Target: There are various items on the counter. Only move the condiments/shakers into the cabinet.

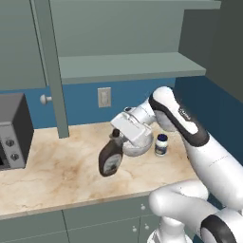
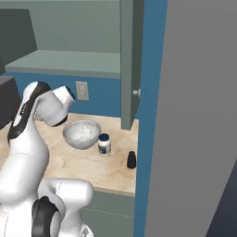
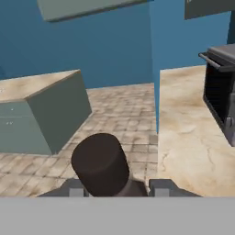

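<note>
You have the pincer clamped on the neck of the syrup bottle, just below its dark cap. The bottle hangs tilted, lifted off the surface, on the side of the glass bowl that faces the grey microwave.

Take the bowl as your landmark. The white jar with the blue lid stands just beside it, toward the front edge of the surface and the tall side panel. The small black shaker sits beyond the jar, near that panel and close to the front edge. Behind the bowl, on the blue wall, there is a pale outlet plate. Above the bowl runs the pale shelf of the cabinet, and the narrow door edge ends in the air above the surface well to the microwave side, with a small knob next to it.

The bottle carries a pale label; its writing is too small to read.
</note>
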